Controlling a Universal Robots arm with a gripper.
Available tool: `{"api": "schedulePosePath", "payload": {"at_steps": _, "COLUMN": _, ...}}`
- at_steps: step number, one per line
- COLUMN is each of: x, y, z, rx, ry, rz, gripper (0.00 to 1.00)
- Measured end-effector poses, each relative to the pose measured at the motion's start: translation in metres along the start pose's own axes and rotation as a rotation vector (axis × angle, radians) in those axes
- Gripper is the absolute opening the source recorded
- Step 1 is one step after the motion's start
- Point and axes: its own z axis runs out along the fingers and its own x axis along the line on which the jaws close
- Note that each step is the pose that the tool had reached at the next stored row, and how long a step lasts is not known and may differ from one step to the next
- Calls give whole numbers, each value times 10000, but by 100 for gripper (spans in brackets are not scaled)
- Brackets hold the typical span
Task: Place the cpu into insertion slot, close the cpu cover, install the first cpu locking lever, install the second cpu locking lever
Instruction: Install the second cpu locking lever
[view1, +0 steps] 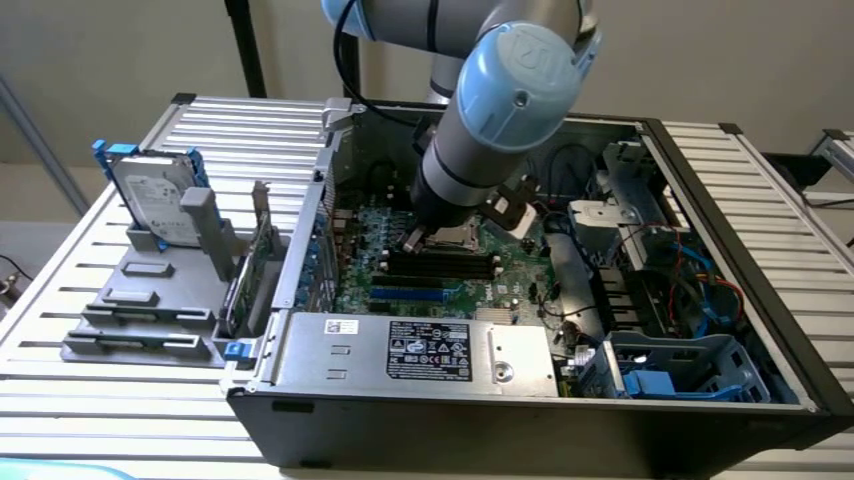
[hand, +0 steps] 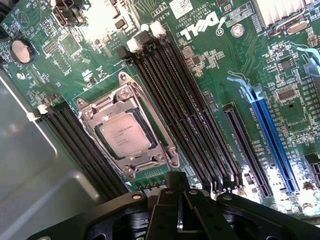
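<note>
1. Across the slatted metal desk (view1: 80, 330): an open black computer case (view1: 534, 440) lying on its side, interior upward, filling the middle and the exterior view's right.
2. Robot arm (view1: 494, 100), grey with pale blue joint caps, reaching down from the far side into the case interior.
3. Green circuit board (hand: 210, 60) on the case floor, bearing white "DELL" lettering, a round coin cell, and a blue expansion slot (hand: 275, 140).
4. Grey labelled metal box (view1: 420, 350) along the near edge of the case.
5. Grey drive rack (view1: 147, 300) on the desk at the exterior view's left, with a hard drive (view1: 150, 200) standing upright in it.
6. Long black memory slots (hand: 180, 110), two banks, one on each side of the socket.
7. Jaws (hand: 176, 207): black, seen from the wrist view at the edge of the picture just short of the socket; closed together, or nearly so, and holding nothing.
8. Cpu cover (hand: 165, 145): silvery frame lying flat and closed over the insertion slot (hand: 87, 114), whose rim shows at the corners.
9. Cpu (hand: 125, 132): pale square chip seated in the insertion slot, visible through the cover's cut-out centre, printed text on top.
</note>
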Motion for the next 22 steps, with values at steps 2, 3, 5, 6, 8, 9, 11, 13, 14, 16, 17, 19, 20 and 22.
{"api": "schedulePosePath", "payload": {"at_steps": 2, "x": 0, "y": -1, "z": 19, "rx": -21, "ry": 7, "rz": -8, "gripper": 11}}
{"api": "schedulePosePath", "payload": {"at_steps": 3, "x": -1, "y": 0, "z": 29, "rx": -34, "ry": 5, "rz": -12, "gripper": 11}}
{"api": "schedulePosePath", "payload": {"at_steps": 5, "x": -3, "y": 0, "z": 46, "rx": -59, "ry": -6, "rz": -15, "gripper": 11}}
{"api": "schedulePosePath", "payload": {"at_steps": 6, "x": -2, "y": -2, "z": 54, "rx": -72, "ry": -13, "rz": -16, "gripper": 11}}
{"api": "schedulePosePath", "payload": {"at_steps": 8, "x": -2, "y": -5, "z": 73, "rx": -95, "ry": -24, "rz": -19, "gripper": 11}}
{"api": "schedulePosePath", "payload": {"at_steps": 9, "x": -4, "y": -7, "z": 82, "rx": -108, "ry": -32, "rz": -20, "gripper": 11}}
{"api": "schedulePosePath", "payload": {"at_steps": 11, "x": -4, "y": -13, "z": 101, "rx": -136, "ry": -50, "rz": -21, "gripper": 11}}
{"api": "schedulePosePath", "payload": {"at_steps": 13, "x": -2, "y": -17, "z": 119, "rx": -158, "ry": -65, "rz": -22, "gripper": 11}}
{"api": "schedulePosePath", "payload": {"at_steps": 14, "x": 0, "y": -20, "z": 128, "rx": -168, "ry": -72, "rz": -22, "gripper": 11}}
{"api": "schedulePosePath", "payload": {"at_steps": 16, "x": 3, "y": -23, "z": 145, "rx": -188, "ry": -89, "rz": -21, "gripper": 11}}
{"api": "schedulePosePath", "payload": {"at_steps": 17, "x": 6, "y": -25, "z": 154, "rx": -197, "ry": -97, "rz": -21, "gripper": 11}}
{"api": "schedulePosePath", "payload": {"at_steps": 19, "x": 10, "y": -29, "z": 170, "rx": -217, "ry": -118, "rz": -19, "gripper": 11}}
{"api": "schedulePosePath", "payload": {"at_steps": 20, "x": 13, "y": -30, "z": 178, "rx": -227, "ry": -128, "rz": -18, "gripper": 11}}
{"api": "schedulePosePath", "payload": {"at_steps": 22, "x": 18, "y": -34, "z": 194, "rx": -246, "ry": -149, "rz": -15, "gripper": 11}}
